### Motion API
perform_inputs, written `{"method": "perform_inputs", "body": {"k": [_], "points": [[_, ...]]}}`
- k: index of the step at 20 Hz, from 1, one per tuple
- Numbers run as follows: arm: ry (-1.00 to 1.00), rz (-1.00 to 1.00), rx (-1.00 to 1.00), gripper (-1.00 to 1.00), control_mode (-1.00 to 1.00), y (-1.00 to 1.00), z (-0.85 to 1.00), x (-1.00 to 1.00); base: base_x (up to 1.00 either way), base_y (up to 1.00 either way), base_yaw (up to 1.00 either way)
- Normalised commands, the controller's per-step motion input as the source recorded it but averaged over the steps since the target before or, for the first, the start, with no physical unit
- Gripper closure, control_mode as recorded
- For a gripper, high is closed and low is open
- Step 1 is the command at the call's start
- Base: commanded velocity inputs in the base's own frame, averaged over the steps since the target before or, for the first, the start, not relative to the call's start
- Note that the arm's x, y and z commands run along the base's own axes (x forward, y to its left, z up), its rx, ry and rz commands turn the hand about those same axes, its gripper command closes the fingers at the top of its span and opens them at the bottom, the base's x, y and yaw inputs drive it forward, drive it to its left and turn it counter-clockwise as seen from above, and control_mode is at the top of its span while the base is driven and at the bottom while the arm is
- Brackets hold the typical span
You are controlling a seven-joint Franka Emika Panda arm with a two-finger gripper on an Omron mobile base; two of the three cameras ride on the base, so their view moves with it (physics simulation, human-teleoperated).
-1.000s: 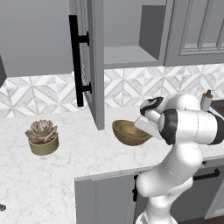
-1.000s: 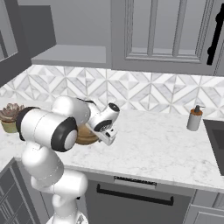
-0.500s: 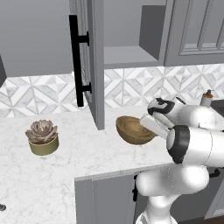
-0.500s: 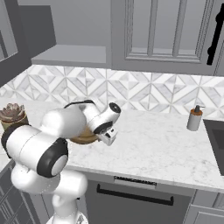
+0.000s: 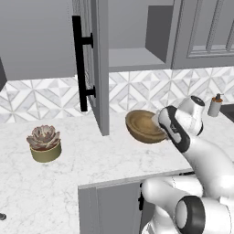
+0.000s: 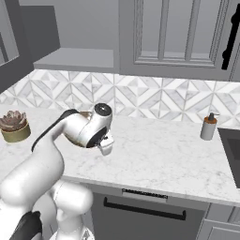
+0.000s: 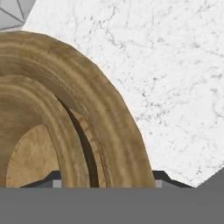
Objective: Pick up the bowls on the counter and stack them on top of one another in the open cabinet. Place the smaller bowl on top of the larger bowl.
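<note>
Close to the camera, the end effector (image 5: pixel 161 124) is at the rim of the larger bowl (image 5: pixel 142 125), which is tilted above the counter (image 5: pixel 91 164); its fingers are clamped on the rim. Farther left stands the succulent pot (image 5: pixel 45 144), and behind is the open cabinet (image 5: pixel 132 58).

A rendered home kitchen is shown. A white marble counter (image 5: pixel 114 160) with faint grey veins is set over grey base cabinets (image 6: pixel 140 211), and a backsplash (image 6: pixel 154 101) of geometric white and grey tiles is laid behind it. Grey wall cabinets are hung above, one open cabinet (image 5: pixel 132 59) with a black bar handle (image 5: pixel 80 68) on its door. A soap dispenser (image 6: pixel 208 126) is placed beside a dark sink (image 6: pixel 232 150), and a potted succulent (image 5: pixel 44 143) is stood on the counter.
</note>
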Motion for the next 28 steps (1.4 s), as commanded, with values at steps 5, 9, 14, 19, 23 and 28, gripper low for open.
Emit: {"method": "perform_inputs", "body": {"k": [5, 9, 14, 19, 23, 28], "points": [[0.04, -0.44, 0.00, 1.00, -1.00, -0.02, 1.00, -0.54, 0.00, 0.00, 0.00], [-0.02, -0.25, -0.04, 1.00, -1.00, 0.00, 1.00, -0.62, 0.00, 0.00, 0.00], [-0.09, -0.07, -0.05, 1.00, -1.00, 0.00, 1.00, -0.52, 0.00, 0.00, 0.00], [-0.15, 0.00, -0.08, 1.00, -1.00, 0.01, 1.00, -0.20, 0.00, 0.00, 0.00], [-0.16, 0.00, -0.01, 1.00, -1.00, 0.05, 1.00, 0.00, 0.00, 0.00, 0.00], [-0.05, 0.00, 0.00, 1.00, -1.00, 0.03, 0.90, 0.03, 0.00, 0.00, 0.00]]}}
